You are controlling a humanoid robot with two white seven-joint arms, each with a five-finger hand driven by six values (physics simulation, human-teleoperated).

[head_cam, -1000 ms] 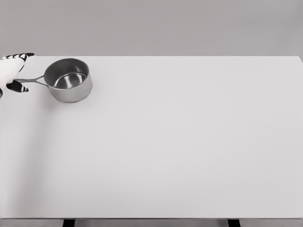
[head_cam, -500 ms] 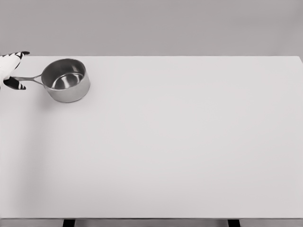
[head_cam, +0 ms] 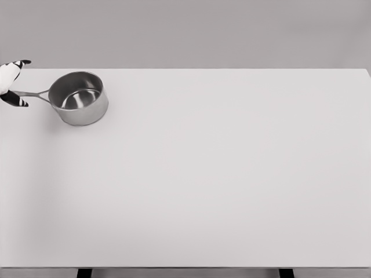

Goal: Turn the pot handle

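left hand (head_cam: 10,82) on handle (head_cam: 32,94) — unmarked pot (head_cam: 78,97)

One steel pot (head_cam: 78,98) with one handle (head_cam: 32,94) at the table's (head_cam: 220,174) far-left corner; one hand (head_cam: 11,81) at that left edge.

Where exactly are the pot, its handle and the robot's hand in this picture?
pot (head_cam: 78,110): head view, on its outer front wall.
handle (head_cam: 35,94): head view, mid-length of the thin bar.
left hand (head_cam: 7,80): head view, on its white part at the picture's edge.
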